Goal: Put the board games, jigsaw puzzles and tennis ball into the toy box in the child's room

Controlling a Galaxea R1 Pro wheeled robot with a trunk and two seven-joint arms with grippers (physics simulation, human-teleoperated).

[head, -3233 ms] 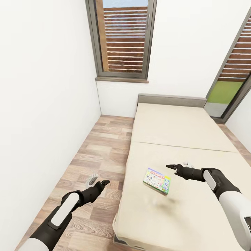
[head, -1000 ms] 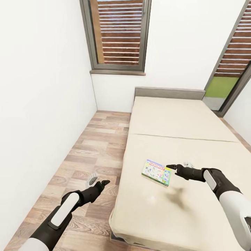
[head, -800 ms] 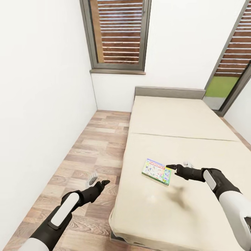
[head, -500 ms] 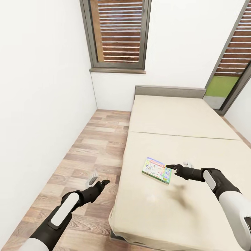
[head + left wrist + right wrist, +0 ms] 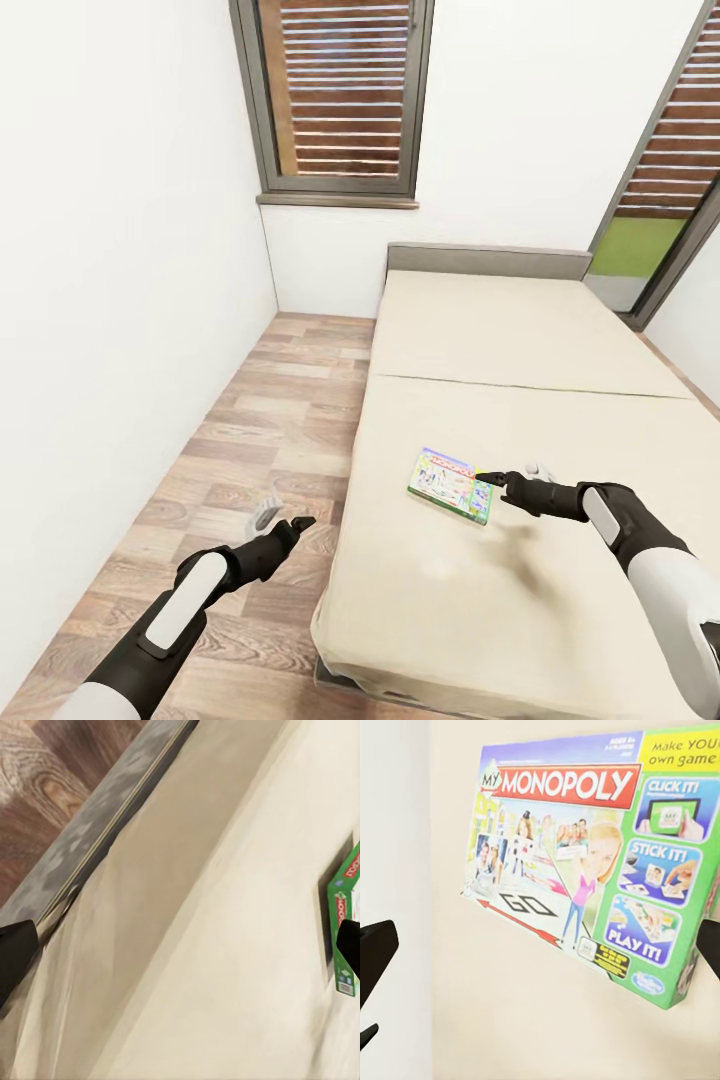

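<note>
A green-edged Monopoly board game lies flat on the bed, near its left side. In the right wrist view the Monopoly box fills the upper part, cover up. My right gripper hovers open over the mattress, its dark fingertip at the box's right edge, nothing between its fingers. The right gripper has its fingers at the picture's two sides. My left gripper is open above the floor beside the bed. The left wrist view looks across the mattress to the board game; the left gripper is open there too.
A white wall runs close along the left, with a strip of wood-plank floor between it and the bed. A grey headboard and a shuttered window stand at the far end. A second shuttered opening is at the right.
The whole view has shifted, so the camera moved; the Monopoly box now lies right at my right gripper's fingertip. Both arms keep the same pose and both grippers stay open.
</note>
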